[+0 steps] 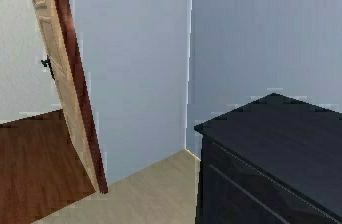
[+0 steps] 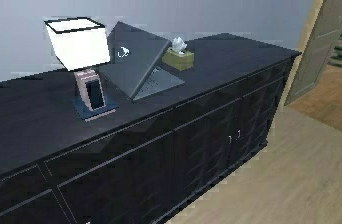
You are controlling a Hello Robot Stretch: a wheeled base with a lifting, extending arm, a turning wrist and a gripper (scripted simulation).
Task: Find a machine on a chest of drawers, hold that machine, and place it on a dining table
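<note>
- Dresser [image 2: 229, 65]: long, matte black, flat drawer fronts.
- Door [image 1: 67, 90]: brown wood, ajar.
- Laptop [image 2: 136, 58]: smooth grey, lid part-raised, on the dresser between lamp [image 2: 77, 42] and tissue box [image 2: 179, 58].
- Lamp: white boxy shade.
- Gripper: state cannot be told.

Soft, even light lays a dull sheen on the dresser [image 2: 229, 62].

No text, number or sign could be read anywhere — the only mark was a small pale emblem [image 2: 125, 52] on the lid of the grey laptop [image 2: 141, 66], toward eleven o'clock in the arm side view on the dark chest of drawers [image 2: 39, 122], too small to make out.
</note>
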